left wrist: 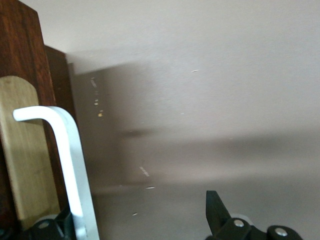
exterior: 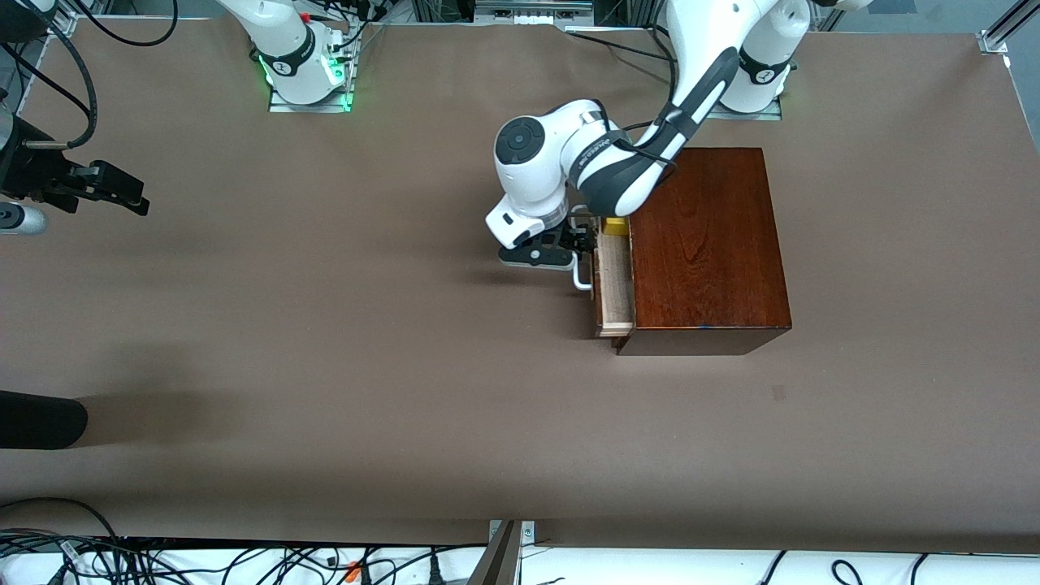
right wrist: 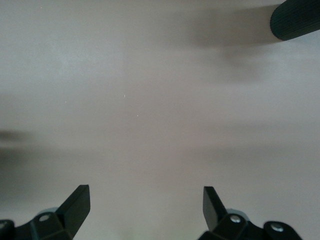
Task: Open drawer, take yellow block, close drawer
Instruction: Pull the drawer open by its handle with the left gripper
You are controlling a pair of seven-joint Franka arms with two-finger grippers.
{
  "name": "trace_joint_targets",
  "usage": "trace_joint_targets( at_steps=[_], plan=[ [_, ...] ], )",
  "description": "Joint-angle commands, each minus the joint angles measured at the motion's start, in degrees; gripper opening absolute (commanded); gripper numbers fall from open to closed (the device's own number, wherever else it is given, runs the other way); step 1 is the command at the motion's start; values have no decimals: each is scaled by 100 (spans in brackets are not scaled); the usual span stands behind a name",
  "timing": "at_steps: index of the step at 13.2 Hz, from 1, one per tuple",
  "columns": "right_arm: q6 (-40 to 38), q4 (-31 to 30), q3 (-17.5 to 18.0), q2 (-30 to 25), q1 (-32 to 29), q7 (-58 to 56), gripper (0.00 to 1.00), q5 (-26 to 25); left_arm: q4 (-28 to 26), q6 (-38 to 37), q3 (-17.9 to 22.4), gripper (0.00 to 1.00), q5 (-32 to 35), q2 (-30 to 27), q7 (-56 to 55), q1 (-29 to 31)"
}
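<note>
The dark wooden box (exterior: 707, 244) lies toward the left arm's end of the table. Its drawer (exterior: 616, 280) is pulled out a little, showing the pale wood inside. The yellow block (exterior: 616, 226) sits in the drawer's corner farthest from the front camera, partly hidden by the left arm. My left gripper (exterior: 580, 241) is at the white handle (exterior: 582, 280), open. In the left wrist view the handle (left wrist: 75, 170) stands just inside one finger, while the other finger (left wrist: 215, 210) is well apart; the left gripper (left wrist: 137, 207) grips nothing. My right gripper (exterior: 134, 199) waits open over bare table, with nothing in the right gripper (right wrist: 145, 200).
A black cylinder (exterior: 41, 418) pokes in at the right arm's end, nearer the front camera, and the cylinder (right wrist: 297, 17) also shows in the right wrist view. Cables (exterior: 244, 561) run along the table's front edge. Brown tabletop (exterior: 366, 341) spreads around the box.
</note>
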Motion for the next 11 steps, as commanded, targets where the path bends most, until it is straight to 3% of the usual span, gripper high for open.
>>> trace_joint_targets(
  at_steps=[1,4,11],
  plan=[
    [-21,-79,57,-88,-64,-60,100,-9,614,543,-51,100,-203,617,-96,-248],
    [-21,-79,57,-88,-64,-60,100,-9,869,543,-51,100,-203,749,-96,-353],
    [-21,-79,57,-88,-64,-60,100,-9,861,377,-16,100,-89,627,-35,-362]
  ],
)
